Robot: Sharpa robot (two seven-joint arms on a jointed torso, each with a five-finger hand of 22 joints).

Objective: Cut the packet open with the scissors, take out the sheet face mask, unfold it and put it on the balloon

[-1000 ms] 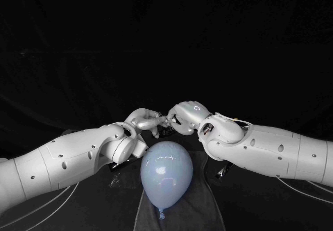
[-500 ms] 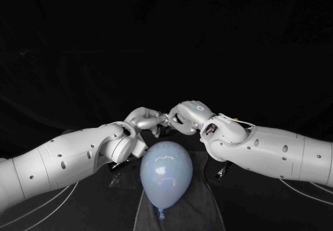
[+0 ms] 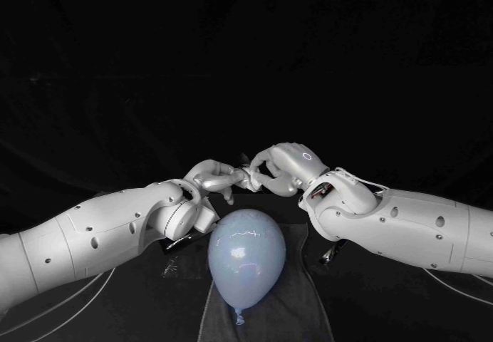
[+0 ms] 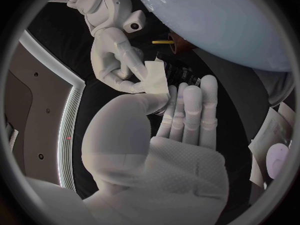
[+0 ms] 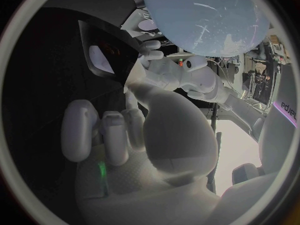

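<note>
Left robot hand [image 3: 214,177] holds a dark packet and right robot hand [image 3: 283,168] pinches a folded white sheet mask [image 4: 156,77] — beyond the pale-blue balloon [image 3: 246,253]; a pale packet [image 4: 270,132] lies on the black surface [image 3: 370,313].

No writing can be read in any view, save for a few dark letters at the right edge of the right wrist view.
The white sheet [image 4: 156,76] held up in the left wrist view shows a plain, unprinted face. A dark item [image 4: 187,78] just behind it carries fine pale marks that are too small to make out. A pale flat piece [image 4: 272,140] with a purple round patch lies near the circle's rim, and no letters or numbers can be told on it.
</note>
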